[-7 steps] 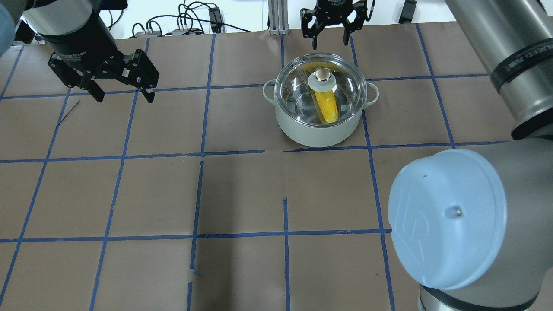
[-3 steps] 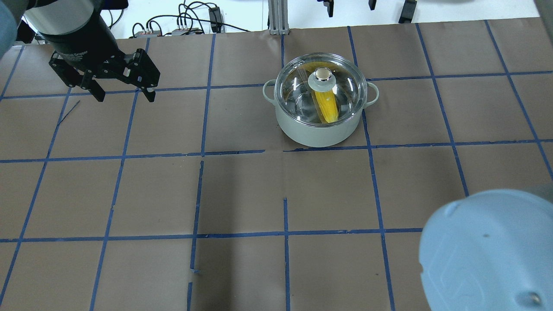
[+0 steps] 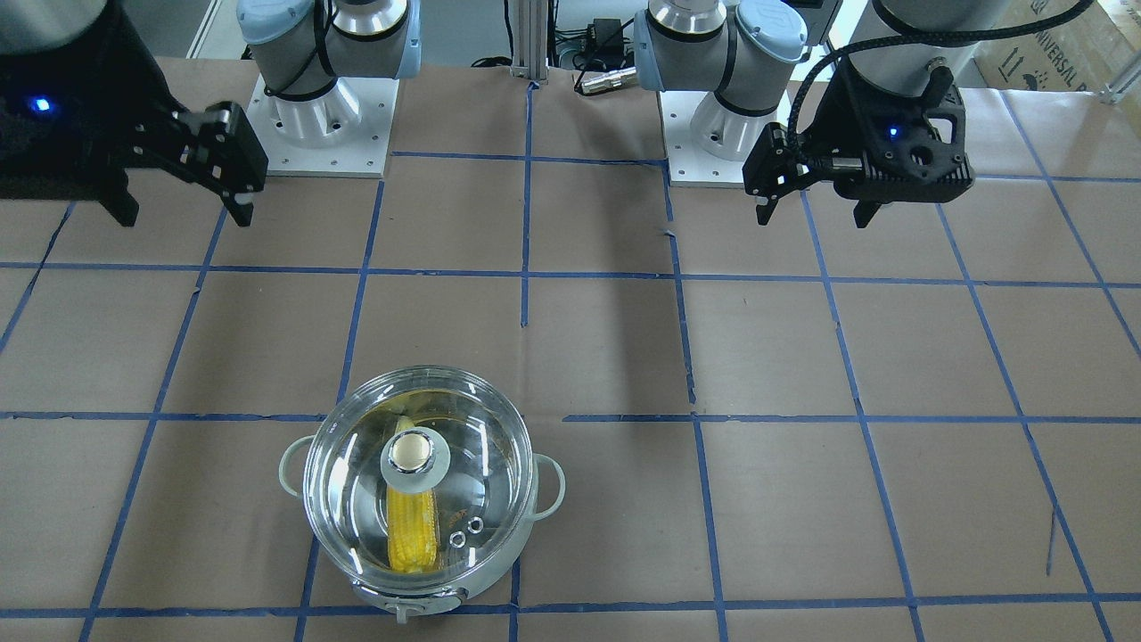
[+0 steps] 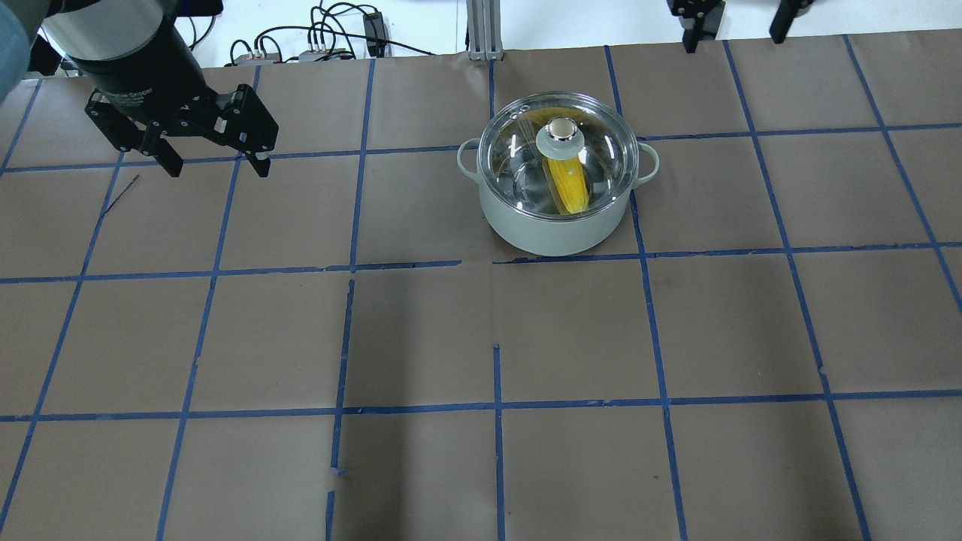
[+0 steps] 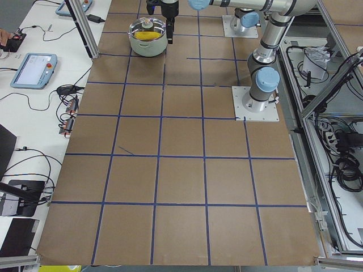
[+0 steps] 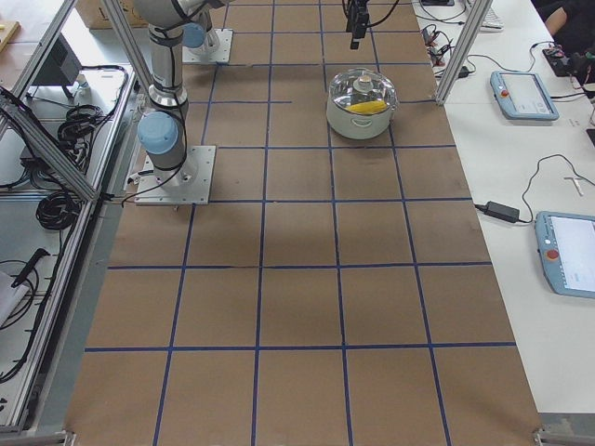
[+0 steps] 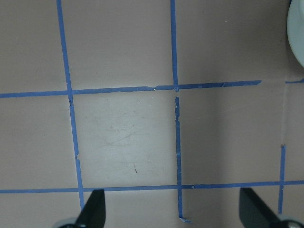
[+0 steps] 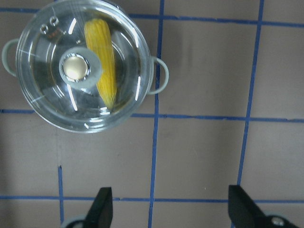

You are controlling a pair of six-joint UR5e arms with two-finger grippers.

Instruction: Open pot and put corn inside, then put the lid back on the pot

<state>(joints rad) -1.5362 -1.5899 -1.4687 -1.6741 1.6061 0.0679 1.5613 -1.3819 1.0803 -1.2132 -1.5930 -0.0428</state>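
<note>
Exterior front-facing: cardboard box [image 3: 1043, 43] reads "UNIVERSAL"; lid [image 3: 413, 456] covers pot [image 3: 554, 486].

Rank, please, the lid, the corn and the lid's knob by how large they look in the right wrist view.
1. the lid: by far the largest, a wide glass disc.
2. the corn: long but narrow, seen through the glass.
3. the knob: smallest, shorter than the cob.

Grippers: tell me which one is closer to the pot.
The right gripper. Its wrist view takes in the whole pot, while the left gripper hangs farther off, its wrist view catching only the pot's edge.
</note>
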